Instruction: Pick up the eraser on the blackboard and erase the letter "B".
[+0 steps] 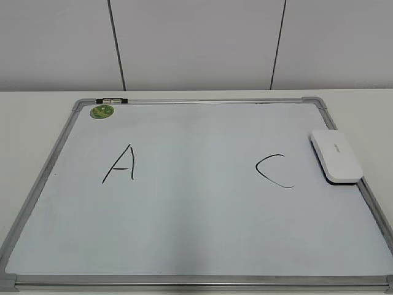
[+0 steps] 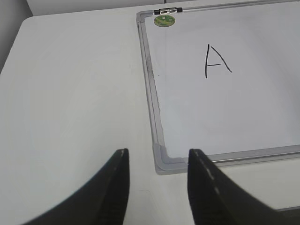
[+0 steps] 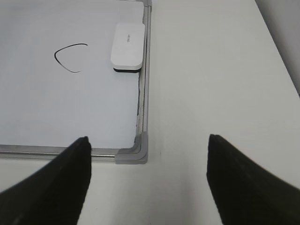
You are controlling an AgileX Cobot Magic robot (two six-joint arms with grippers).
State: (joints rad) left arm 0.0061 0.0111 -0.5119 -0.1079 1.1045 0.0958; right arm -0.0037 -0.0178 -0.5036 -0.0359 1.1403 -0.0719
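The blackboard point(image 1: 196, 233) is a white dry-erase board with a silver frame, lying flat on the table. The white eraser point(image 1: 335, 155) lies on its right edge, next to the frame; it also shows in the right wrist view point(image 3: 127, 47). A black "A" point(image 1: 120, 165) is at the left and a black "C" point(image 1: 274, 170) at the right. No letter "B" shows between them; that area is bare white. My left gripper point(image 2: 157, 154) is open and empty over the board's near left corner. My right gripper point(image 3: 147, 140) is open wide and empty over the near right corner. Neither gripper shows in the exterior view.
A round green sticker point(image 1: 102, 111) sits at the board's far left corner, next to a small metal clip point(image 1: 111, 99) on the frame. White tabletop point(image 2: 70, 93) lies left of the board and also right of it point(image 3: 215, 84). A panelled wall stands behind.
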